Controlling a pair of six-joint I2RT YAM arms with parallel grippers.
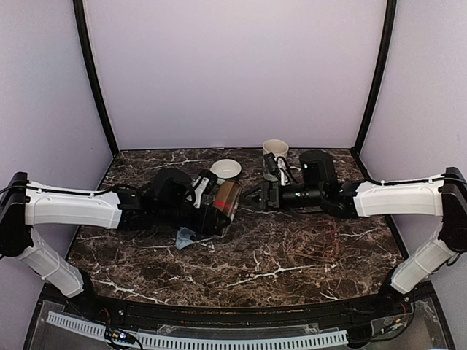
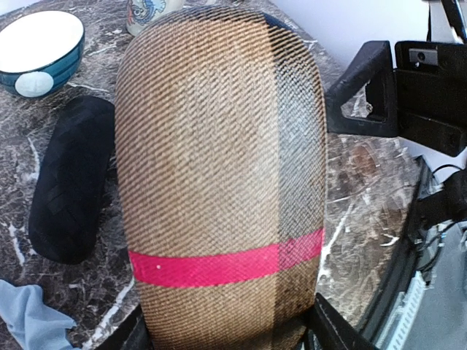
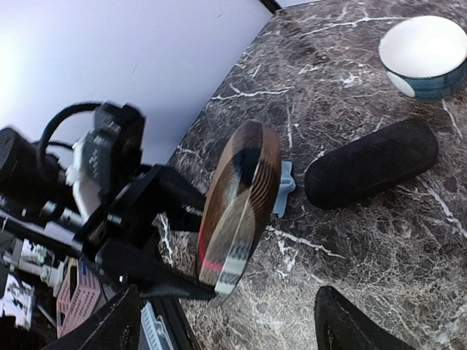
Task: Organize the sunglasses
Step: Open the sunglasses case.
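Observation:
My left gripper [image 1: 217, 205] is shut on the brown striped case [image 1: 228, 200] with a pink band and holds it up off the table. In the left wrist view the case [image 2: 219, 168] fills the frame between the fingers [image 2: 330, 329]. My right gripper [image 1: 257, 197] is open and empty, just right of the case and facing its long side. In the right wrist view the case [image 3: 241, 197] shows side-on with a narrow dark gap along its seam, and my fingers [image 3: 357, 328] are spread wide. I cannot make out the sunglasses in any view.
A black case [image 2: 69, 182] lies on the marble beside the held case and also shows in the right wrist view [image 3: 372, 164]. A blue cloth [image 1: 184, 238] lies near it. A white bowl [image 1: 226, 170] and a mug [image 1: 275, 152] stand behind.

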